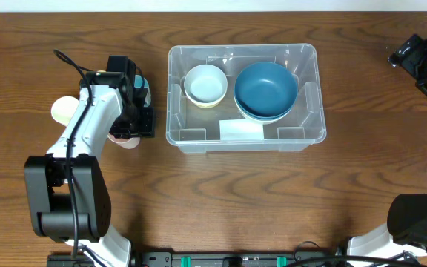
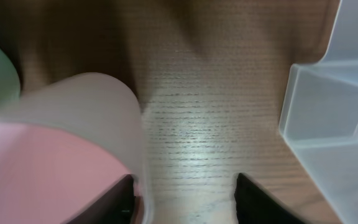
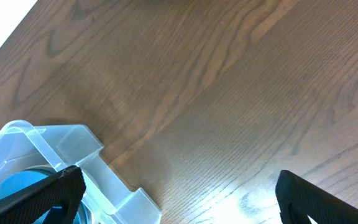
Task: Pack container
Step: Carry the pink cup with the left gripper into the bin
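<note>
The big brown table (image 1: 221, 193) is under both my hands. The big see-through box (image 1: 173, 96) sits on it. It is near my left hand (image 2: 185, 200), on that hand's right side. It is off to the left of my right hand (image 3: 179, 194). A corner of the box shows close by each hand.

Inside the box is a blue bowl (image 1: 265, 89), on the side nearer my right hand. A smaller white bowl (image 1: 204, 84) sits beside it, on the side nearer my left hand.

A pink cup (image 2: 55, 162) is right at my left hand, with its rim against one finger (image 2: 120, 208). My left fingers stand a little apart with bare table between them. They do not grip the cup. A pale yellow cup (image 1: 64, 110) stands just to the left of that hand.

A pale label (image 1: 241, 130) is on the box wall.

My right hand is spread wide and holds nothing.
</note>
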{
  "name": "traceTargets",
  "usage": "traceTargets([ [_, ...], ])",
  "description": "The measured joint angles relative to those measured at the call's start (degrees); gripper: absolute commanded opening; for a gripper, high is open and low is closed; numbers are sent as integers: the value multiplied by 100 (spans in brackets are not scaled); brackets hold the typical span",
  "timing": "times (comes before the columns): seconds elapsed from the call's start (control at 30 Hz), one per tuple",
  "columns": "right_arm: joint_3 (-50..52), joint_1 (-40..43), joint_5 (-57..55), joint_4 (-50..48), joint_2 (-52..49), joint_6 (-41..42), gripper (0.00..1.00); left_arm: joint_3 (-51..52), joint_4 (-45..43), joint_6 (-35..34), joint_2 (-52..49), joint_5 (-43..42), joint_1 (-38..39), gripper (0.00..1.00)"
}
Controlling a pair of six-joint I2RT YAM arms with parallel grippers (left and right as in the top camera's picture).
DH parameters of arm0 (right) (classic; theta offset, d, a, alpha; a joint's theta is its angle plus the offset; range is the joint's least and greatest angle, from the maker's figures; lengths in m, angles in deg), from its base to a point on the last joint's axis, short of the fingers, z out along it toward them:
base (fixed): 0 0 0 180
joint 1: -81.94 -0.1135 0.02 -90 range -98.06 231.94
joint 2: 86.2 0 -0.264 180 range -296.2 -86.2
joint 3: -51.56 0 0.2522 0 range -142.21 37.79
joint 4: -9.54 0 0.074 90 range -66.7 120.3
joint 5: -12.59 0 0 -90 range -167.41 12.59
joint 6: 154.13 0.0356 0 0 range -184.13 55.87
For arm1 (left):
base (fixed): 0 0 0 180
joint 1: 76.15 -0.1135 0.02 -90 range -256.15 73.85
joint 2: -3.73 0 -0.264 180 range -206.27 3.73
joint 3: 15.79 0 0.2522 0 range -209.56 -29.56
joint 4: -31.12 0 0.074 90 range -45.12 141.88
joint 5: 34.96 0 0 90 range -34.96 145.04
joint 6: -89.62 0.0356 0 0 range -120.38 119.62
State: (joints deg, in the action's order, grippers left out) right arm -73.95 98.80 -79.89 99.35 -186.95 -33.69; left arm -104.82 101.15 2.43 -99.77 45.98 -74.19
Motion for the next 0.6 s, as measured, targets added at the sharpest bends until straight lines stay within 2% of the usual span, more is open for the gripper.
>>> traceTargets([
  [0.1, 0, 0, 0, -2, 0, 0, 99, 0, -44, -13, 0, -2, 0, 14],
  [0.17, 0, 0, 0, -2, 0, 0, 99, 0, -74, 7, 0, 0, 0, 6],
  [0.4, 0, 0, 0, -2, 0, 0, 99, 0, -26, 0, 0, 2, 0, 6],
  [0.6, 0, 0, 0, -2, 0, 0, 99, -140, 566, -4, 74, 0, 0, 6],
])
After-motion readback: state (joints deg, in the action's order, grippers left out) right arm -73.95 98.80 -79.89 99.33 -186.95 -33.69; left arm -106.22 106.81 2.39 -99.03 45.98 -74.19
